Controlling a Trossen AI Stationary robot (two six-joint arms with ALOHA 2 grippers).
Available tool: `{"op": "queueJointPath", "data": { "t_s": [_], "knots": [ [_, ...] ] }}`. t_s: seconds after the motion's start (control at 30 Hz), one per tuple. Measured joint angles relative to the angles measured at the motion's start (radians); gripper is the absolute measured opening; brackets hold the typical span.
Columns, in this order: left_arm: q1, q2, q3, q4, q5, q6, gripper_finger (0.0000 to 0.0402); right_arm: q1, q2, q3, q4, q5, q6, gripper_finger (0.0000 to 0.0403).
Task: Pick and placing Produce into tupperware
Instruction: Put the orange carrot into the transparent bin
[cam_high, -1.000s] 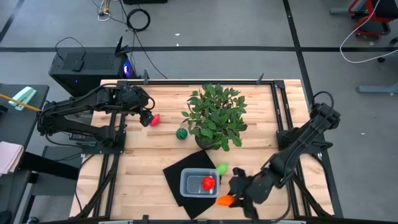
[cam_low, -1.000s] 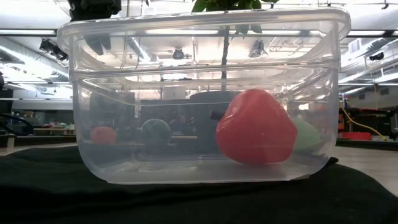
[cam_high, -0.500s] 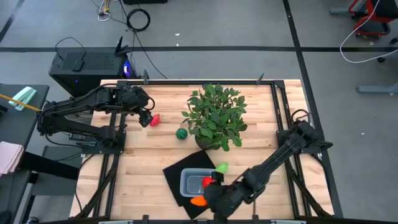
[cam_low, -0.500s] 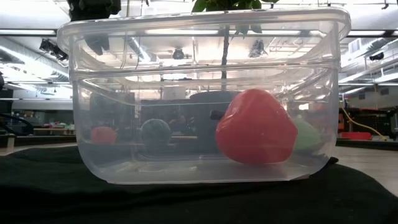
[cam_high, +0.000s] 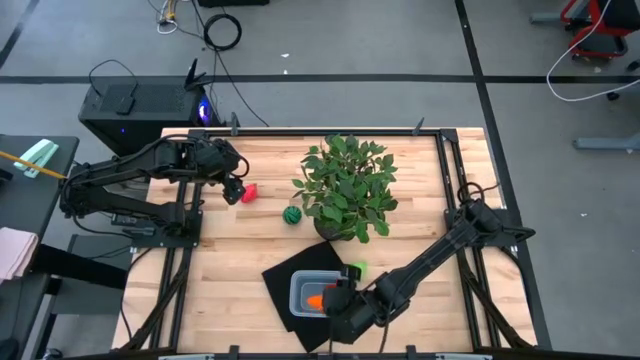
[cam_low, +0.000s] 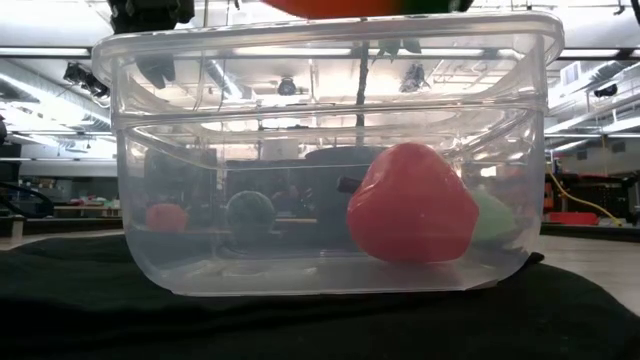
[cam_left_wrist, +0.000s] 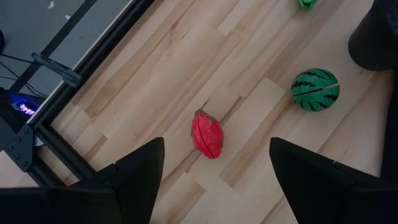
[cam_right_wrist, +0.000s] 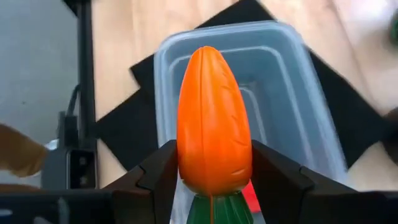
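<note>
My right gripper (cam_high: 330, 301) is shut on an orange carrot (cam_right_wrist: 213, 124) over the clear tupperware (cam_high: 304, 290), which stands on a black mat (cam_high: 283, 275). A red piece (cam_low: 410, 205) lies on the tub's bottom. A light green piece (cam_high: 356, 270) lies on the table just right of the tub. My left gripper (cam_high: 236, 190) hangs open at the far left above a small red piece (cam_left_wrist: 207, 135). A green striped ball (cam_left_wrist: 315, 89) rests on the wood beside the plant pot. My right gripper pinches the carrot's thick end (cam_right_wrist: 213, 171), just ahead of its green top (cam_right_wrist: 214, 210), between its two fingers (cam_right_wrist: 158, 177). The fingers slant down from the table's right and lie along the carrot, whose tip points ahead of them. The carrot is lifted clear above the tub's open top.
A big leafy potted plant (cam_high: 347, 188) stands in the middle of the table, behind the tub. Black frame rails (cam_high: 455, 200) run along the table's left, right and far edges. Bare wood lies left of the mat.
My right gripper has carried the carrot from the near edge right of the tub toward the table's left, sinking and tipping further down. It is now over the tub, and the carrot shows above the tub's rim in the low view.
</note>
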Motion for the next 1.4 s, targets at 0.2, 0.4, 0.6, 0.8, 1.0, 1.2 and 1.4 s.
{"op": "queueJointPath", "data": {
  "t_s": [0.2, 0.4, 0.6, 0.8, 1.0, 1.2, 1.4],
  "knots": [
    [0.0, 0.0, 0.0, 0.0, 0.0, 0.0, 0.0298, -0.032, 0.019, 0.0, 0.005, -0.057, 0.0, 0.0185],
    [0.0, 0.0, 0.0, 0.0, 0.0, 0.0, 0.0298, -0.041, 0.02, -0.001, 0.007, -0.099, -0.02, 0.0185],
    [0.0, 0.0, 0.0, 0.0, 0.0, 0.0, 0.0298, -0.043, 0.02, -0.001, 0.007, -0.131, -0.023, 0.0185],
    [0.0, 0.0, 0.0, 0.0, 0.0, 0.0, 0.0298, -0.048, 0.02, -0.001, -0.045, -0.184, -0.019, 0.0185],
    [0.0, 0.0, 0.0, 0.0, 0.0, 0.0, 0.0298, -0.065, 0.02, -0.001, -0.055, -0.264, 0.011, 0.0185],
    [0.0, 0.0, 0.0, 0.001, 0.0, 0.0, 0.0298, -0.092, 0.02, -0.001, -0.07, -0.339, 0.043, 0.0185],
    [0.0, 0.0, 0.0, 0.001, 0.006, -0.001, 0.0298, -0.109, 0.02, -0.001, -0.086, -0.406, 0.084, 0.0185]
  ]
}}
